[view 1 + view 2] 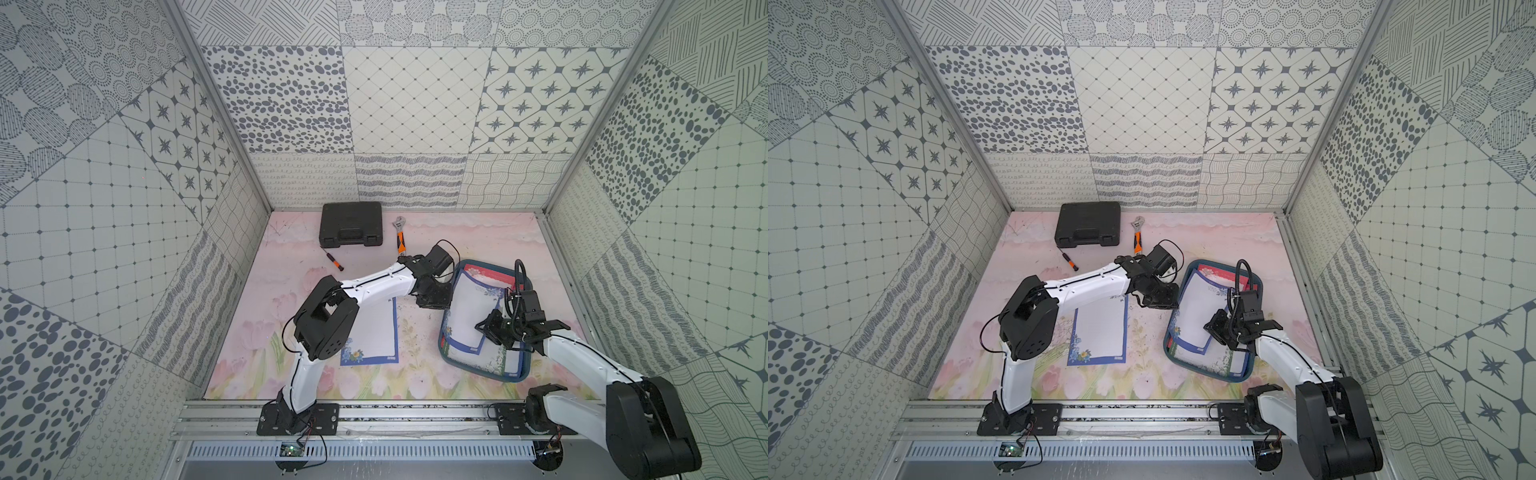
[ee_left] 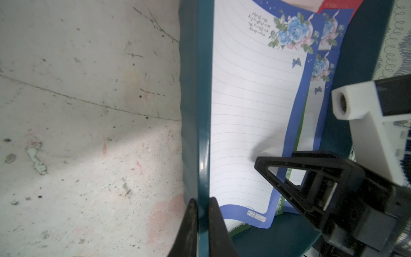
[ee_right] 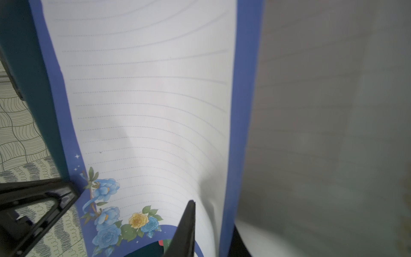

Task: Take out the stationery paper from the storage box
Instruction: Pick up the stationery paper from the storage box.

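The left end effector (image 2: 202, 203) clamps the rim of the dark teal plastic storage box (image 2: 203, 111). Thin, floppy blue-bordered stationery paper (image 2: 244, 111) bows inside, beside the right end effector (image 3: 132, 195), grip unclear; probably best pinched at its lifted edge.

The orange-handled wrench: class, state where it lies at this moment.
In a top view the orange-handled wrench lies on the floral mat near the back wall, just right of the black tool case and not touching it.

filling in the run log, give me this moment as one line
left gripper: shut on rim of tray | right gripper: open over curled blue-bordered sheet in tray | out: flat sheet on table
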Tool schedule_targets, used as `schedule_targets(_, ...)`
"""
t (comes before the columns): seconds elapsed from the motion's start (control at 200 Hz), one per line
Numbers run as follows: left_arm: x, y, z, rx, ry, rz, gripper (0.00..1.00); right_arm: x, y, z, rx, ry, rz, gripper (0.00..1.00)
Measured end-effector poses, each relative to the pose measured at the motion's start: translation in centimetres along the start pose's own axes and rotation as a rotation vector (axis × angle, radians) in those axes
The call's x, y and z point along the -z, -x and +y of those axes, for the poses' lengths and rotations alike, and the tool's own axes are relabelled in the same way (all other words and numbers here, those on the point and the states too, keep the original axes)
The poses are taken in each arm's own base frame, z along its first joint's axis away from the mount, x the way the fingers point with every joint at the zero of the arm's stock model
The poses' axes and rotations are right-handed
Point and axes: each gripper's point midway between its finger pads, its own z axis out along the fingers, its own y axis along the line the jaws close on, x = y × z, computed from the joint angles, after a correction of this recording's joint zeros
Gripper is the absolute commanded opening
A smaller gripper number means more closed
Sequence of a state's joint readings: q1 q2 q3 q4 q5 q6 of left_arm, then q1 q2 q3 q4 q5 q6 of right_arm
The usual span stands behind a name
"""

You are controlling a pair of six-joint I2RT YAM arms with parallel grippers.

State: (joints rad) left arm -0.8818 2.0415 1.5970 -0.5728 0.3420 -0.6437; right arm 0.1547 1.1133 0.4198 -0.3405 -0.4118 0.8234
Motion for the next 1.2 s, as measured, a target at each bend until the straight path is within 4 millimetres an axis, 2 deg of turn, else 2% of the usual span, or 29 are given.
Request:
schedule_targets(0.2, 0.0, -0.1, 0.3, 0.002, 0.018, 0.001, 0.32, 1.0, 0.4, 0.5, 0.023, -0.004, -0.026, 0.07)
schedule_targets(0.44, 0.6, 0.6, -0.1, -0.011, 0.027, -0.023, 0.42, 3.1, 0.7, 1.8, 0.062, -0.011, -0.039, 0.03)
schedule_targets(0.645, 1.5, 1.1, -0.7, -0.038, 0.022, -0.045, 0.45, 6.0, 1.0, 3.8, 0.111, 0.019, -0.083, 0.03)
schedule_targets(0.88, 3.7, 1.6, -1.6, -0.085, 0.010, -0.096, 0.46, 9.5, 1.0, 6.2, 0.186, 0.018, -0.071, 0.03)
schedule_targets(1.006, 5.2, 2.1, -2.3, -0.124, 0.003, -0.138, 0.46, 12.1, 1.3, 8.2, 0.261, 0.025, -0.090, 0.03)
schedule_targets(1.201, 8.7, 2.8, -3.3, -0.207, 0.002, -0.233, 0.46, 15.3, 1.0, 10.0, 0.385, 0.025, -0.099, 0.03)
